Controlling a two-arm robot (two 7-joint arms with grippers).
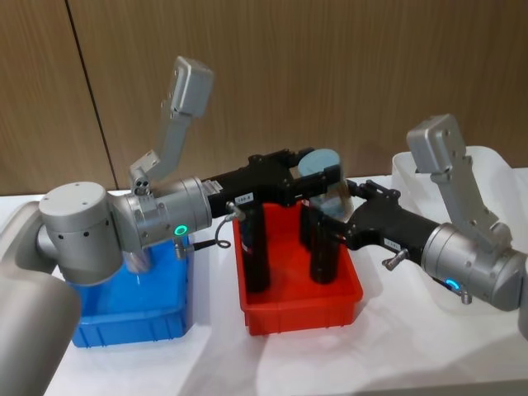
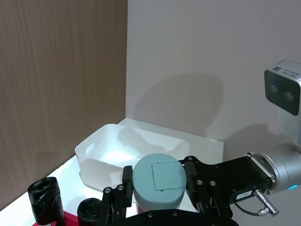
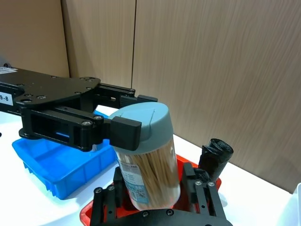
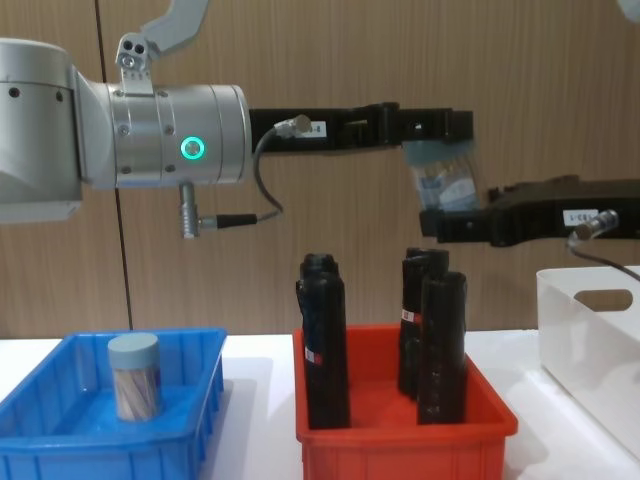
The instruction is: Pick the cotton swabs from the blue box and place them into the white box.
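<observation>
**Swab jar held aloft, 2 grippers at it**

The left gripper (image 4: 440,125) is clamped on the pale blue-grey lid of 1 clear cylindrical cotton-swab jar (image 4: 445,180), holding it in the air above the shallow red plastic bin (image 4: 400,433) of tall black cylinders (image 4: 322,340). The right gripper (image 4: 455,222) meets the jar's base from the opposite side; whether it grips cannot be told. A second jar (image 4: 134,375) stands upright in the shallow blue plastic box (image 4: 190,430). The translucent white plastic box (image 4: 590,340) sits at the right.

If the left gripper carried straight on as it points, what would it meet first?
Likely the right gripper, close under the cotton swabs that the left gripper holds; depth unclear.
</observation>
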